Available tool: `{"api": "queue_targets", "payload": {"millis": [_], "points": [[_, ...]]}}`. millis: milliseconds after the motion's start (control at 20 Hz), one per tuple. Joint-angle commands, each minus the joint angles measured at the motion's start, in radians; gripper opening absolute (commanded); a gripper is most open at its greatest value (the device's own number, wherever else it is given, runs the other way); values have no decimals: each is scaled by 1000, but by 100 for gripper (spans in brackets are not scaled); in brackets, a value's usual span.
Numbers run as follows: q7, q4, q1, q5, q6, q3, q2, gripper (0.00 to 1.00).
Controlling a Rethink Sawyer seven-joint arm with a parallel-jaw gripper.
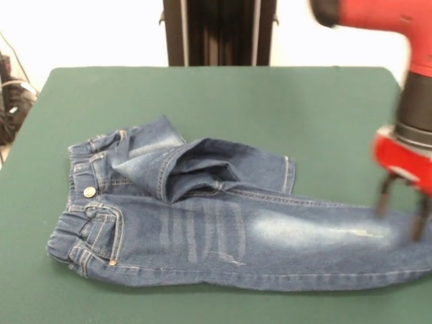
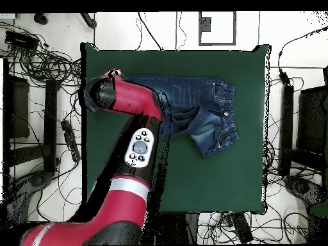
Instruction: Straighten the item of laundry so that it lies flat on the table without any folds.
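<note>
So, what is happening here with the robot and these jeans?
A red robot arm is working on a pair of jeans lying on a green table. One leg lies stretched out flat, while the other leg is folded back over the upper part, so the jeans are not yet flat. The end effector is at the cuff end of the stretched leg, with its fingers open and nothing held between them.
</note>
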Motion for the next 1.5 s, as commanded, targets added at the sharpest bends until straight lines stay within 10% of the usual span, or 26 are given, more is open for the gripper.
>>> {"api": "queue_targets", "payload": {"millis": [50, 850, 1500], "points": [[-278, 327, -202, -239, -135, 254, -147, 100], [-131, 395, -336, -535, -113, 383, -208, 100], [-71, 486, -389, -600, -98, 442, -271, 100]]}}
